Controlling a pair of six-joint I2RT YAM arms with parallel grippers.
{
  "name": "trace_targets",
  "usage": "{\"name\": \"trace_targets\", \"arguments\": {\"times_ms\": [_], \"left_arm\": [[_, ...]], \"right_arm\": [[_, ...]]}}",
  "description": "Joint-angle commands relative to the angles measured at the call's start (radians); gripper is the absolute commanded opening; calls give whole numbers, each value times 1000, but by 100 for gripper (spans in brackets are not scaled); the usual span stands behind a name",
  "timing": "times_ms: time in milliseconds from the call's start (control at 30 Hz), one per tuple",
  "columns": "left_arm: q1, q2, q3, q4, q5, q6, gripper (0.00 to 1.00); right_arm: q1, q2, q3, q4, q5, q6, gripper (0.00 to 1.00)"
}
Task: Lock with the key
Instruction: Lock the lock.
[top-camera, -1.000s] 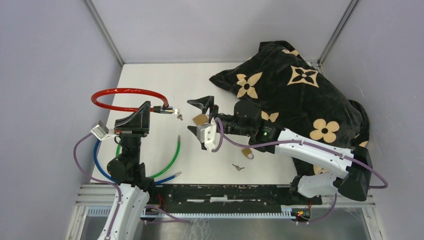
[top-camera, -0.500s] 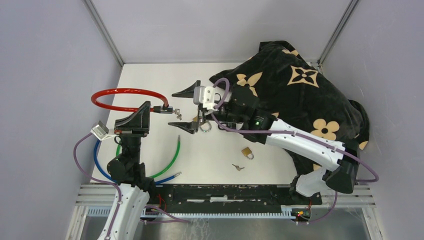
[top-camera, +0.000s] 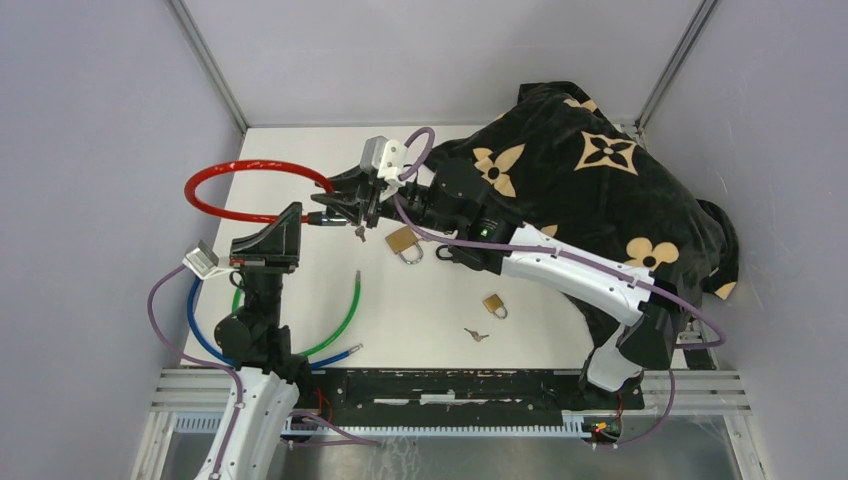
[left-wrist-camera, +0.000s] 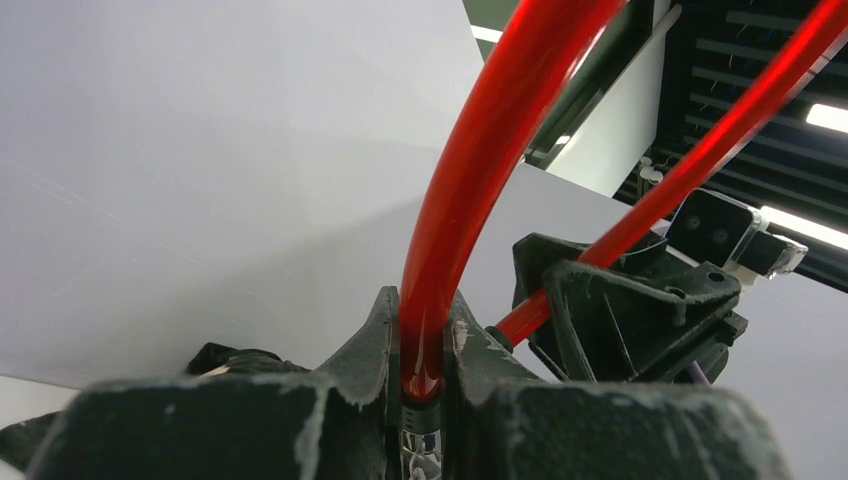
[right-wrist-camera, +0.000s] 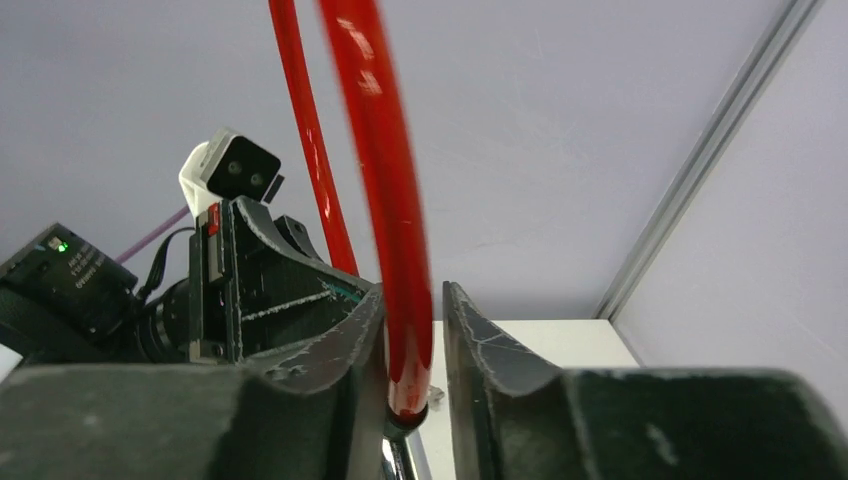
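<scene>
left gripper (left-wrist-camera: 420, 345) clamps cable (top-camera: 255, 164) end | right gripper (right-wrist-camera: 412, 345) narrow round other end, sliver of gap | should grip squarely, then push ends straight together

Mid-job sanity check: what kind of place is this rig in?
Most likely a lab test cell rather than a real workshop: plain grey walls and aluminium corner posts box in a white table, and the items are practice props: loose padlocks, a red cable lock, a draped blanket.
</scene>
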Motion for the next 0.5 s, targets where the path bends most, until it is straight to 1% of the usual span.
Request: {"name": "trace_targets", "arguments": {"times_ms": [0,67,100,267,400,467], "left_arm": [[-1,-9,27,42,-9,19,2],[-1,-9,23,39,-11,24,2],[-2,-9,22,38,-12,28,2],[-1,-11,19,30,-20,51,2],[-1,-11,19,24,-25,52,2],[-1,-12,19,27,-25,51,2]], "right_arm": [[3,16,83,-3,30,7,18],[0,13,109,-20,31,6,5],[-3,11,123,-20,25,6,0],[-27,13,205,-16,-53,68,0],[-27,15,235,-18,-66,70,0],[-28,13,224,-18,-67,75,0]]}}
